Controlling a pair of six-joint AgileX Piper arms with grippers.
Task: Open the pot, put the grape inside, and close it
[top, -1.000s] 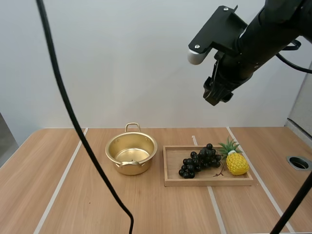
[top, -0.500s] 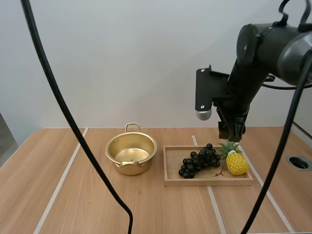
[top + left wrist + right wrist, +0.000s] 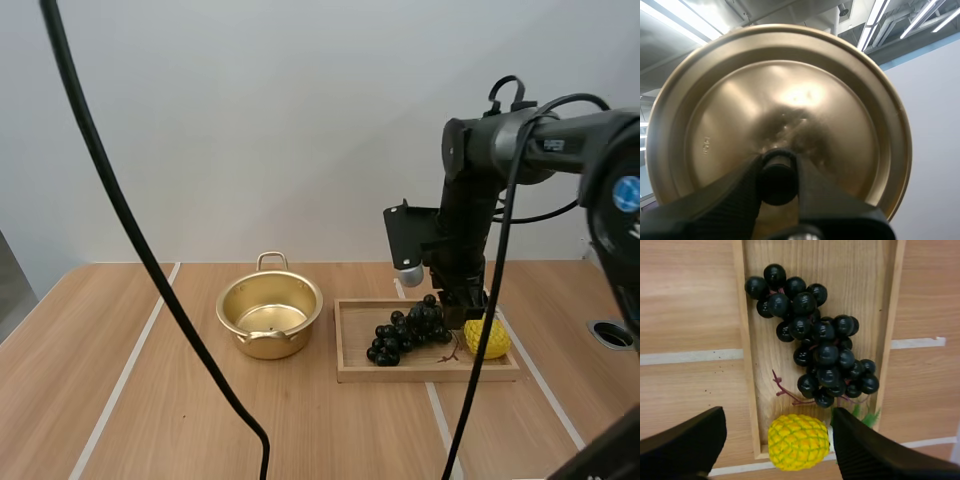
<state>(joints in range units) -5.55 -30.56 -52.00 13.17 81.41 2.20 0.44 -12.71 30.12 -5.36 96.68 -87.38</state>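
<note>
Right hand lowered, grapes diagonal across tray

Stamp on lid: a small embossed mark, which I cannot read.
Print on right arm: pale lettering, too small to read.

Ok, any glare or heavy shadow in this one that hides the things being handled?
Left wrist view: a bright reflection sits on the lid close to its knob, which the left gripper pinches; the rim reads clearly. High view: the pot gleams inside, without washing out. Right wrist view: even light, small highlights on the grapes, the pineapple plainly lit.
</note>
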